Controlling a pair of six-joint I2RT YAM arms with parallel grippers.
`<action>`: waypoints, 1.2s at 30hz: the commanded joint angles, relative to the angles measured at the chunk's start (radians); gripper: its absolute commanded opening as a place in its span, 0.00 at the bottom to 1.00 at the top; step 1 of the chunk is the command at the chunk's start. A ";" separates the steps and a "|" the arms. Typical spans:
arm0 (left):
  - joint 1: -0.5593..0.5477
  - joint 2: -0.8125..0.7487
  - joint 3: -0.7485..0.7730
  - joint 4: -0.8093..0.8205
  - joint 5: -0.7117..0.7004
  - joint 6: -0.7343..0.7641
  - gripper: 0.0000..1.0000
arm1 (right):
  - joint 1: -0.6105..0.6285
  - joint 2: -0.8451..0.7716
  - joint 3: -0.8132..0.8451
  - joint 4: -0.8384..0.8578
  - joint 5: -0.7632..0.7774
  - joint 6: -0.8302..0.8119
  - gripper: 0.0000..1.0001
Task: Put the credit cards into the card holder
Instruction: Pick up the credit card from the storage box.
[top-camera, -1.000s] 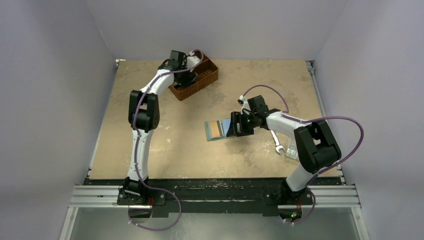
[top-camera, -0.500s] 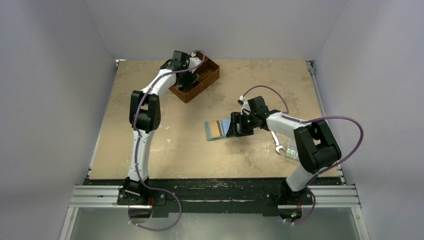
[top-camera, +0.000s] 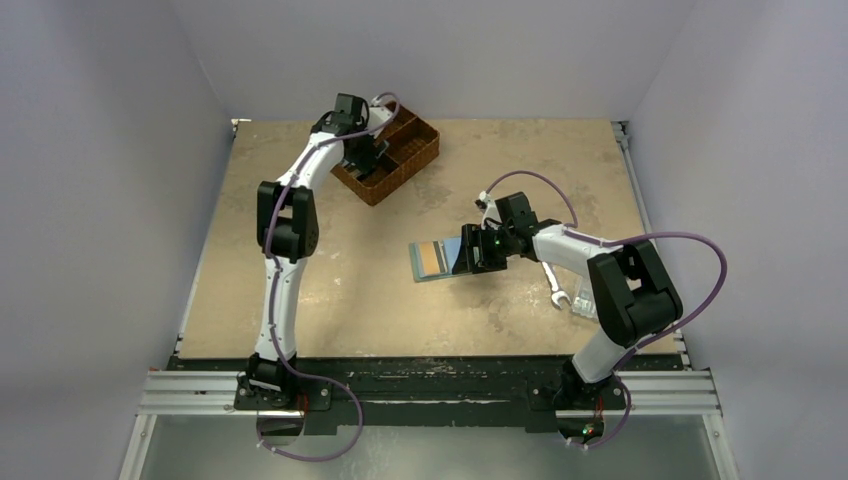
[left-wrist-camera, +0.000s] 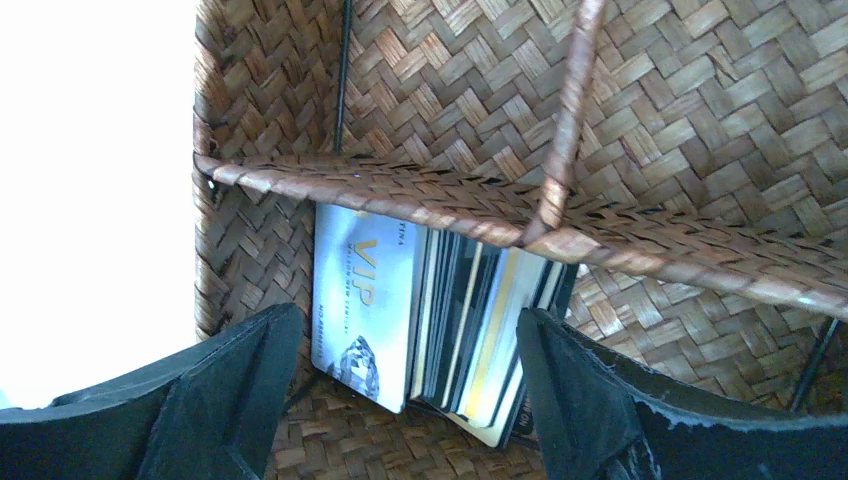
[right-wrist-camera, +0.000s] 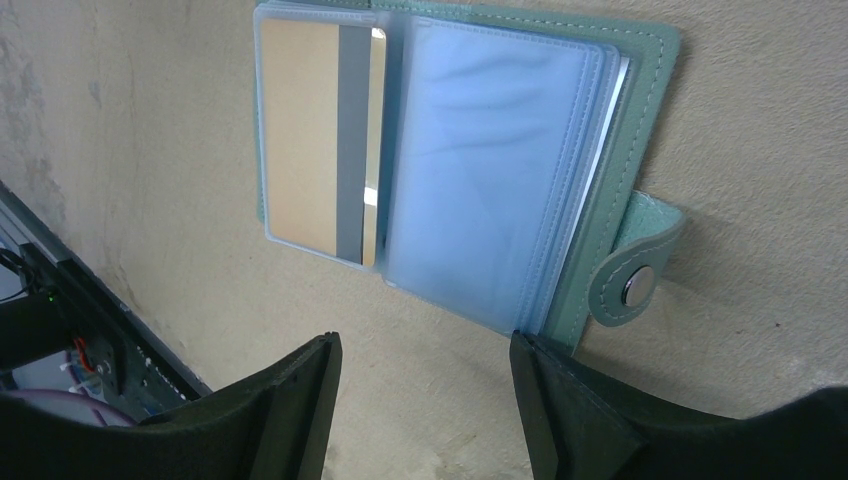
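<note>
Left claw (left-wrist-camera: 405, 345) spread wide over credit cards (left-wrist-camera: 365, 300) half-hidden behind wicker divider (left-wrist-camera: 400, 193); right claw (right-wrist-camera: 425, 350) likewise released over card holder (right-wrist-camera: 480, 170).

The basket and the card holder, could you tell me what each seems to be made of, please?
The basket looks like woven brown wicker or rattan: flat interlaced strips, matte. The card holder seems teal leather or imitation, with visible stitching, a metal snap and clear glossy plastic sleeves.

Left arm (top-camera: 283, 220) stretches to upper centre, left tool (top-camera: 366, 160) jaws spread. Right arm (top-camera: 625, 285) bends mid-right, right tool (top-camera: 467, 252) pointing left, jaws spread.
</note>
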 joint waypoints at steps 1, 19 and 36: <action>0.011 0.034 0.052 -0.071 0.080 0.010 0.84 | 0.001 -0.011 0.005 0.026 -0.021 0.001 0.70; 0.009 -0.025 0.013 -0.096 0.267 -0.031 0.50 | 0.001 -0.040 -0.016 0.042 -0.023 0.012 0.70; 0.009 -0.052 0.002 -0.092 0.270 -0.023 0.19 | 0.000 -0.031 -0.021 0.048 -0.030 0.012 0.70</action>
